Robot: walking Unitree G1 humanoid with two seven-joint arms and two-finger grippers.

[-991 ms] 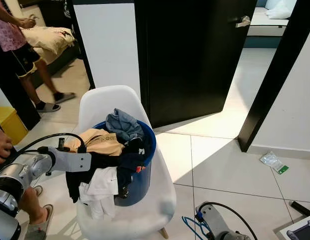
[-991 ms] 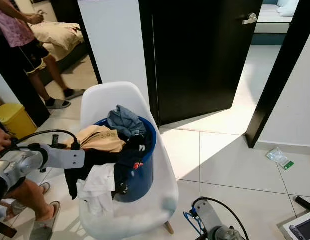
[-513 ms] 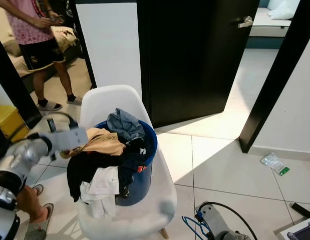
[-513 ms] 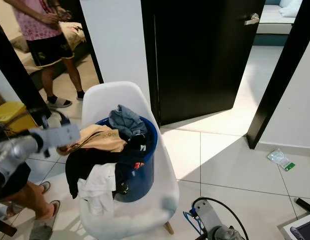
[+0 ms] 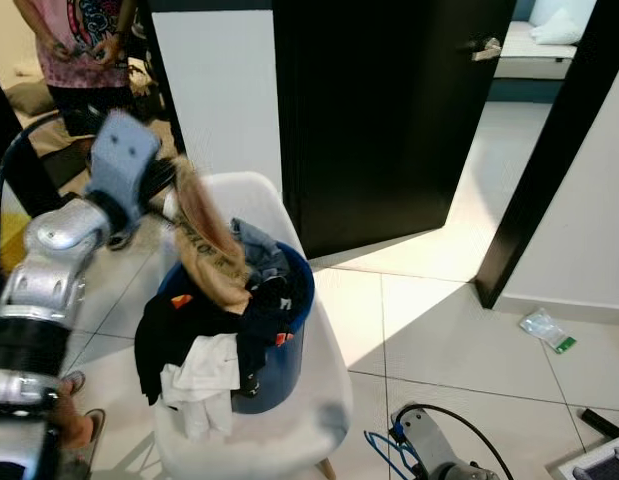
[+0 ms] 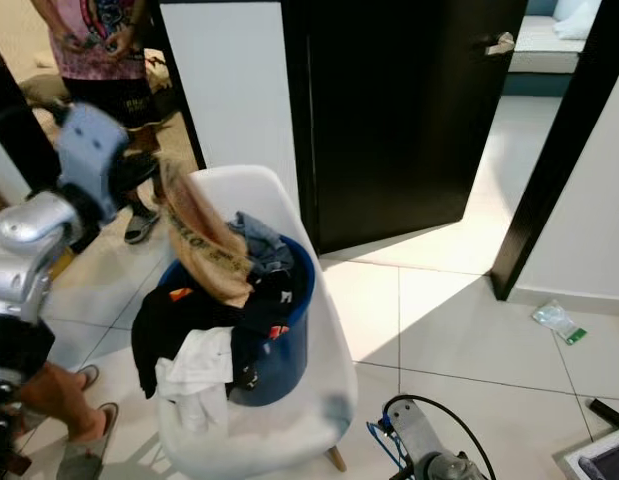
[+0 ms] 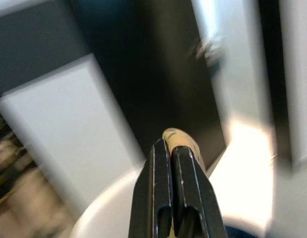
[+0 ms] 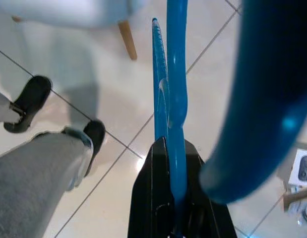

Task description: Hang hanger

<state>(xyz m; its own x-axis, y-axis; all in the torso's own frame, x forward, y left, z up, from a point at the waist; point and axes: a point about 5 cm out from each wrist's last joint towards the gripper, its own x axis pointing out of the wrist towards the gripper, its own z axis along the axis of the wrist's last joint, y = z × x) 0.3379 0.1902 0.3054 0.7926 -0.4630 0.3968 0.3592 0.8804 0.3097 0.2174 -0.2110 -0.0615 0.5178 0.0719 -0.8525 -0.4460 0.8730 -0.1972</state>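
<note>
A blue hanger (image 8: 176, 74) is clamped between the fingers of my right gripper (image 8: 168, 148), which is shut on it low over the floor tiles; its blue wire (image 5: 375, 446) shows beside my right arm at the lower edge. My left gripper (image 7: 171, 145) is raised beside the chair back and shut on a tan shirt (image 5: 205, 248). The shirt hangs from it down to the pile of clothes in the blue basket (image 5: 289, 335). The basket stands on a white chair (image 5: 324, 400).
A person (image 5: 81, 40) stands at the back left in a doorway. Another person's leg and sandal (image 5: 74, 425) are at the lower left. A black door (image 5: 389, 110) stands ajar behind the chair. A plastic bag (image 5: 547, 327) lies by the right wall. Open tiles lie to the right.
My left arm has swung up from beside the basket to chair-back height, pulling the tan shirt up out of the pile. The person at the back has stepped closer.
</note>
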